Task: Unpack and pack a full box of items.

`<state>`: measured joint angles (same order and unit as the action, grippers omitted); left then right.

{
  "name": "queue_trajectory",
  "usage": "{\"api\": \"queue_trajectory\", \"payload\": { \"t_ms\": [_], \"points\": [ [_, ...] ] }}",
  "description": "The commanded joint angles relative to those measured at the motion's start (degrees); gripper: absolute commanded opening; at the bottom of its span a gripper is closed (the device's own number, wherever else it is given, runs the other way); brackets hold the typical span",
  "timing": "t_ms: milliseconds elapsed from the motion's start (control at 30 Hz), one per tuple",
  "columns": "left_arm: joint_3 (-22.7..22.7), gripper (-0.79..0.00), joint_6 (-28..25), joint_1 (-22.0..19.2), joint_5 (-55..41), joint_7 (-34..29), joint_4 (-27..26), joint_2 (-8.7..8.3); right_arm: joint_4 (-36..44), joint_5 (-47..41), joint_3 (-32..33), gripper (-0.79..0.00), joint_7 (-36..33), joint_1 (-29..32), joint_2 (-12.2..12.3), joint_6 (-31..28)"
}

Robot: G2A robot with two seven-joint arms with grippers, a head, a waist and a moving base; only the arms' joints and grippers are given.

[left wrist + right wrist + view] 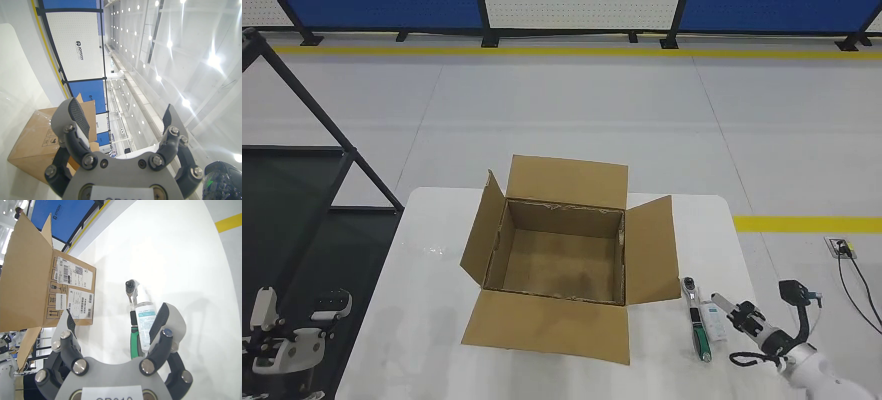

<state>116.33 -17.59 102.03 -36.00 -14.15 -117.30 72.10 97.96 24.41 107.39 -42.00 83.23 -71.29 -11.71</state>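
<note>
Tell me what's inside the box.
Nothing shows inside the box: its flaps are open, and the floor in the top view is bare cardboard. The strip of floor right behind the near wall is hidden by that wall.

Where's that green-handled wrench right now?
The wrench lies on the white table, right of the open cardboard box in the top view, beside a small bottle, near the right gripper.
</note>
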Motion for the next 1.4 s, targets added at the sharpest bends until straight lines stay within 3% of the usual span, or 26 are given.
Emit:
{"api": "queue_trajectory", "payload": {
  "t_ms": [0,167,300,667,1033,1367],
  "points": [
    [0.6,0.0,0.9,-0.5,-0.4,-0.6,0.2,-0.06,-1.0,-6.3,-0.2,0.0,-0.8,-0.5,0.0,-0.4],
    [1.3,0.0,2.2,-1.1,2.2,-3.6,0.8,-0.3,-3.9,-19.5,-2.3,0.0,-5.7,-4.4,0.0,-1.4],
    [1.1,0.0,1.7,-0.9,2.6,-5.4,1.0,-0.28,-7.3,-27.2,-5.8,0.0,-8.1,-9.4,-0.1,5.4],
    [1.8,0.0,0.9,-0.2,2.0,-4.3,2.8,0.1,-8.4,-28.0,-6.7,0.0,-8.4,-10.2,0.0,7.0],
    [1.2,0.0,0.8,0.2,3.1,-4.6,1.4,0.37,-21.3,-39.5,-17.4,0.0,2.2,-25.5,-1.8,26.8],
    [2.2,0.0,-0.8,1.6,1.3,-2.6,2.5,0.91,-22.9,-42.1,-18.8,0.0,3.0,-25.9,-2.1,27.1]
  ]
}}
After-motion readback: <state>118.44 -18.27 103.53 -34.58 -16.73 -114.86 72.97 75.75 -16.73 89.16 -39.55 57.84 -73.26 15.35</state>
